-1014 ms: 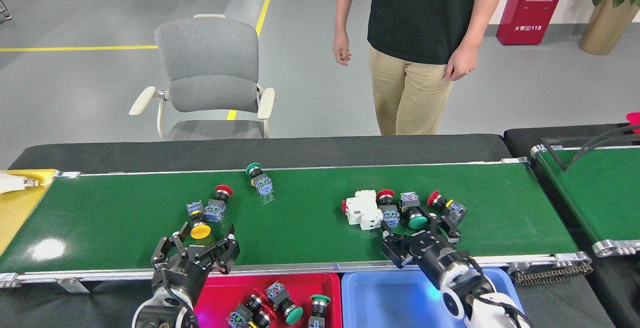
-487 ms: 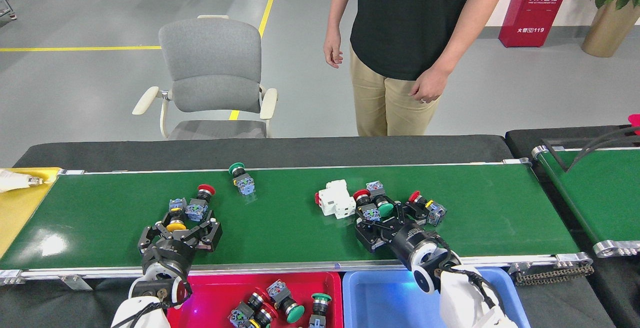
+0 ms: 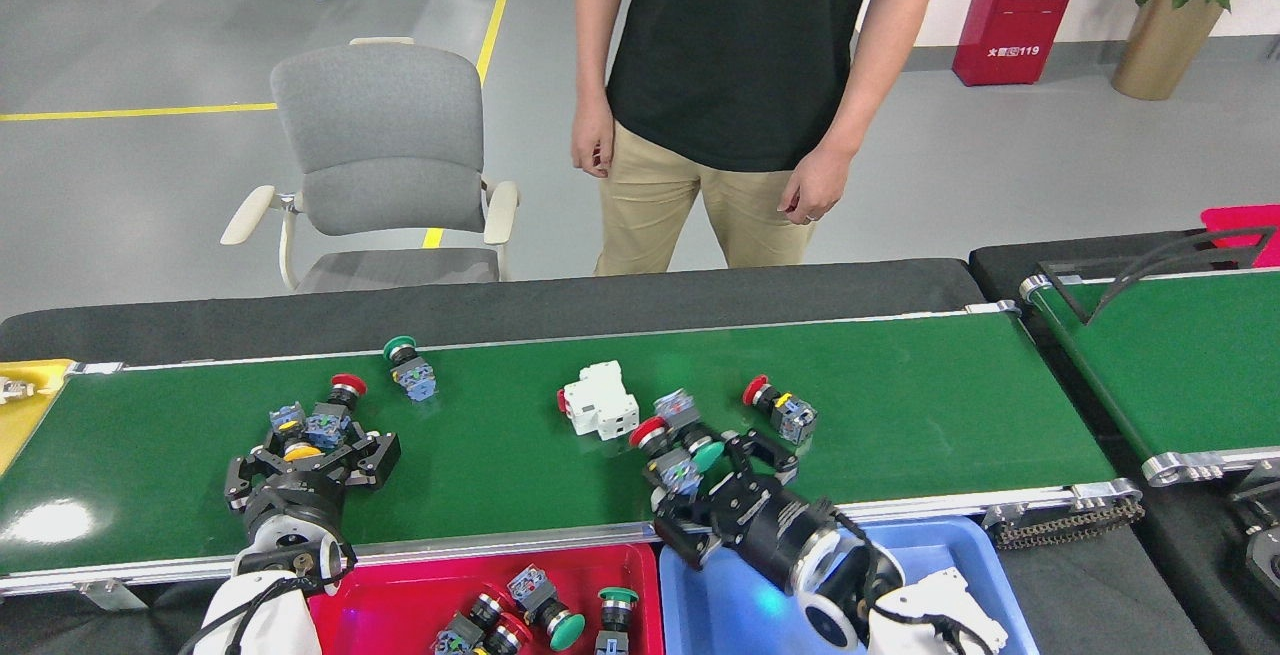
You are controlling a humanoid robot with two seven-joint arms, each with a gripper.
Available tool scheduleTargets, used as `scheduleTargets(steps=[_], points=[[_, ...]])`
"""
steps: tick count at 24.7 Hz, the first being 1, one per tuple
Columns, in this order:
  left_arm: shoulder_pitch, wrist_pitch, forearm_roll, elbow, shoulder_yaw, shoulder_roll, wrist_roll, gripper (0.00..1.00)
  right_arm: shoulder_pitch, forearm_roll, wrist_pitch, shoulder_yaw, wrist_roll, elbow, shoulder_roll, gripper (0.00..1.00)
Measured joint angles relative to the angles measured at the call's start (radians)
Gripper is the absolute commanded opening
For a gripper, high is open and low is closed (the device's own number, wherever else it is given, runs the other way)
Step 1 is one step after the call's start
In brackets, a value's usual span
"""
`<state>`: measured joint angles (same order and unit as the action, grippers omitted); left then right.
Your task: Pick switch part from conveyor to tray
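On the conveyor [image 3: 900, 405], the left claw [image 3: 310, 470] stands spread open over the belt's near-left part. A yellow-capped switch part [image 3: 296, 452] lies right between its fingers, at their far ends; whether they touch it cannot be made out. Just beyond it sits a red-capped switch part [image 3: 335, 410], touching or nearly so. A green-capped switch part [image 3: 407, 368] lies farther off, near the far rail and apart from the claw.

The right claw [image 3: 720, 495] is closing, at the near rail around the belt's middle. A green-capped switch part with a blue body [image 3: 695, 457] lies between its fingers, with a red-capped one [image 3: 652, 432] just to its left, pressed against it. A white breaker block [image 3: 600, 403] rests a little farther left and beyond. Another red-capped switch part [image 3: 778, 407] lies just past the claw's right finger, apart from it.

Near the robot, below the belt's near rail, a red tray [image 3: 400, 590] holds several switch parts [image 3: 535, 615]. To its right a blue tray [image 3: 950, 555] sits under the right arm.

A person [image 3: 740, 85] stands beyond the desk, beside a grey chair [image 3: 385, 155].
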<state>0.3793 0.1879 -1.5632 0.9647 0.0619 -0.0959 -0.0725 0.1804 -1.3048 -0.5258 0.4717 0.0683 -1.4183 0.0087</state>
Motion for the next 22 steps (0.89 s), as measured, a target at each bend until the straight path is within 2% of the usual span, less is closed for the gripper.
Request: scheduleTargets(steps=[1, 5, 9, 10, 13, 17, 19, 20, 21, 22], points=[[0.000, 0.008, 0.002, -0.003, 0.001, 0.000, 0.011, 0.65, -0.016, -0.005, -0.027, 0.020, 0.000, -0.017, 0.000, 1.00], [0.000, 0.018, 0.014, -0.006, 0.001, 0.000, 0.042, 0.51, -0.026, -0.010, -0.073, 0.084, 0.001, -0.031, 0.000, 1.00], [-0.019, 0.008, 0.073, 0.007, 0.001, -0.008, 0.089, 0.41, -0.026, 0.012, -0.089, 0.067, 0.001, -0.067, 0.000, 1.00], [-0.031, -0.006, 0.083, 0.020, 0.000, -0.014, 0.095, 0.40, -0.027, 0.026, -0.090, 0.032, 0.001, -0.079, -0.001, 1.00], [-0.104, -0.062, 0.106, 0.107, 0.001, -0.029, 0.107, 0.34, -0.063, 0.076, -0.092, -0.171, 0.004, -0.106, -0.013, 1.00], [-0.249, -0.134, 0.116, 0.280, 0.000, -0.034, 0.111, 0.35, -0.153, 0.103, -0.087, -0.488, 0.004, -0.110, -0.009, 1.00], [-0.348, -0.202, 0.116, 0.392, -0.003, -0.037, 0.113, 0.37, -0.202, 0.104, -0.079, -0.621, 0.002, -0.109, 0.002, 1.00], [-0.405, -0.256, 0.116, 0.459, -0.004, -0.047, 0.113, 0.41, -0.220, 0.104, -0.072, -0.672, 0.002, -0.109, 0.003, 1.00], [-0.466, -0.316, 0.116, 0.526, -0.003, -0.057, 0.113, 0.50, -0.237, 0.104, -0.060, -0.723, 0.001, -0.109, 0.003, 1.00], [-0.536, -0.393, 0.116, 0.595, -0.004, -0.066, 0.112, 0.64, -0.249, 0.104, -0.054, -0.756, 0.001, -0.109, 0.003, 1.00]])
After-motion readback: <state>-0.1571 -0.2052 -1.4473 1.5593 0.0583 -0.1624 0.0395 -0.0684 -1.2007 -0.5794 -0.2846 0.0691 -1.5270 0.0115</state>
